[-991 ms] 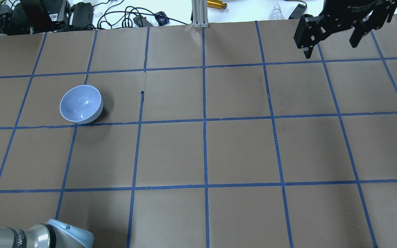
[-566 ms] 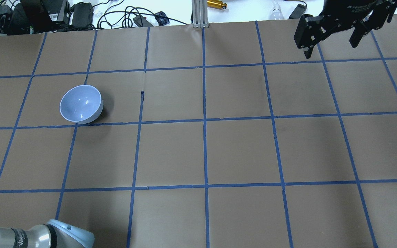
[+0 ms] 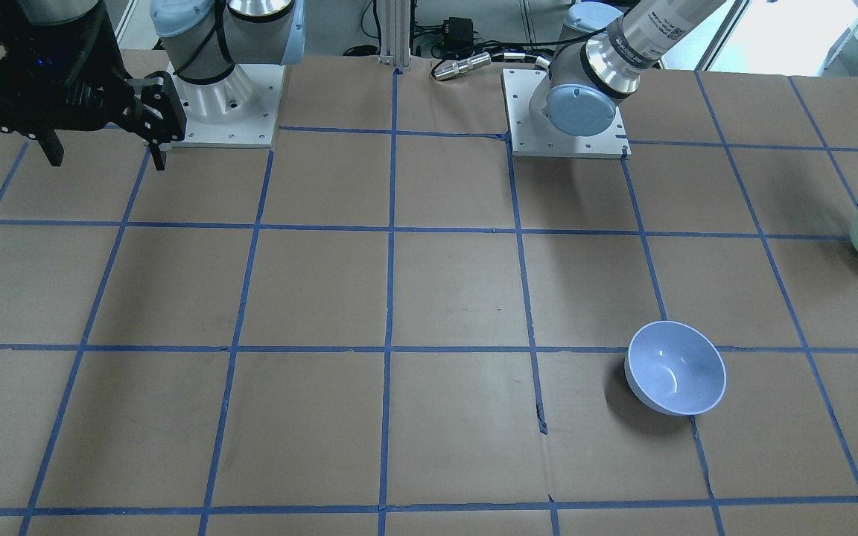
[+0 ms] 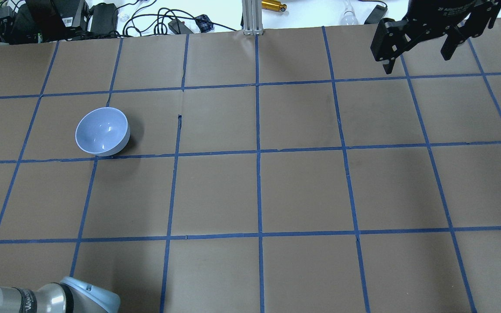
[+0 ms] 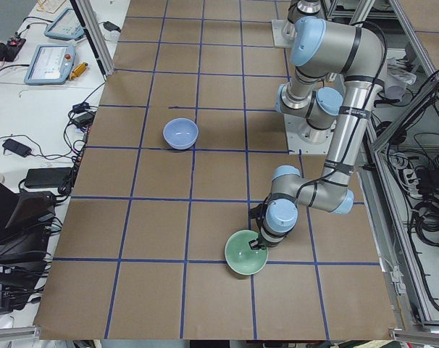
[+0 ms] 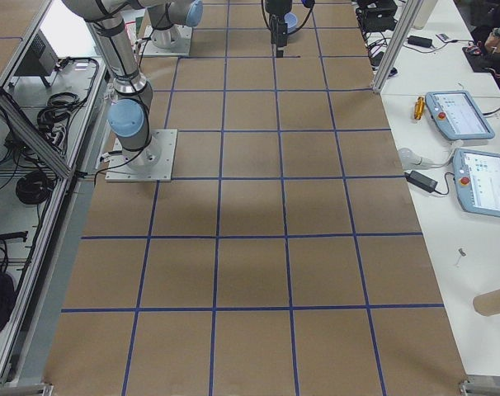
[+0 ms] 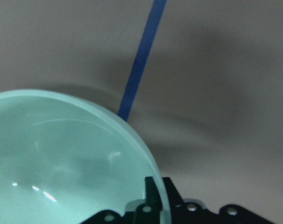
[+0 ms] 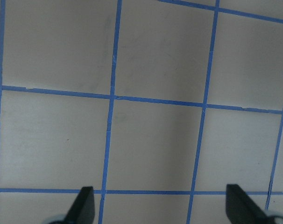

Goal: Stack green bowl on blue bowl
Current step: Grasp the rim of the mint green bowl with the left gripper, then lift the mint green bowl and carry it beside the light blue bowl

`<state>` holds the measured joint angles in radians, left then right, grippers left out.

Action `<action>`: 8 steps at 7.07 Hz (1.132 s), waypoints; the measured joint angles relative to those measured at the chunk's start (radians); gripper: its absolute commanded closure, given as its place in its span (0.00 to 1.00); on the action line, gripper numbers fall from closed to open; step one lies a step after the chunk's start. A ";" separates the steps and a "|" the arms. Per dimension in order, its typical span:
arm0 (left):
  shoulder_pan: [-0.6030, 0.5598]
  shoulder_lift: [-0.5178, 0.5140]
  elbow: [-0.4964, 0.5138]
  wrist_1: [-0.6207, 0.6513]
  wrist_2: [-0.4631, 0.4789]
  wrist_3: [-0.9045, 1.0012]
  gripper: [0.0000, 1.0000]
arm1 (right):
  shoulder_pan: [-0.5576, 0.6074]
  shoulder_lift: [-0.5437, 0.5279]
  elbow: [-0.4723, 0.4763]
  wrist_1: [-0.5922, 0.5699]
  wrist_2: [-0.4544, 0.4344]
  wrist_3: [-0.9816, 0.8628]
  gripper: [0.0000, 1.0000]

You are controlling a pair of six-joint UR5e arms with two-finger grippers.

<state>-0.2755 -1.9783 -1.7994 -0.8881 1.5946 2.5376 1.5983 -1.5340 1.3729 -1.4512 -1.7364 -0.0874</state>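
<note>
Grasp step, I judged: left pincer [image 7: 161, 189] pinched the green bowl [image 7: 62, 163] by its rim at the table's [image 4: 302, 187] left end, one finger inside. Right pincer [image 4: 418, 61] hung released, far right. The next move called for lifting it level and carrying it over the blue bowl [image 4: 101, 132], well apart. Overhead missed the green bowl; the left-side view showed it.
</note>
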 measured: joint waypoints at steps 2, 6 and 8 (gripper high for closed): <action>-0.051 0.040 0.007 -0.007 0.024 0.000 1.00 | 0.000 0.000 0.000 0.000 0.000 0.000 0.00; -0.201 0.149 0.023 -0.047 0.036 -0.077 1.00 | 0.000 0.000 0.000 0.000 0.000 0.000 0.00; -0.327 0.207 0.043 -0.098 0.033 -0.184 1.00 | 0.000 0.000 0.000 0.000 0.000 0.000 0.00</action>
<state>-0.6028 -1.7714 -1.7563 -0.9857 1.6272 2.3534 1.5984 -1.5340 1.3729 -1.4511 -1.7365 -0.0874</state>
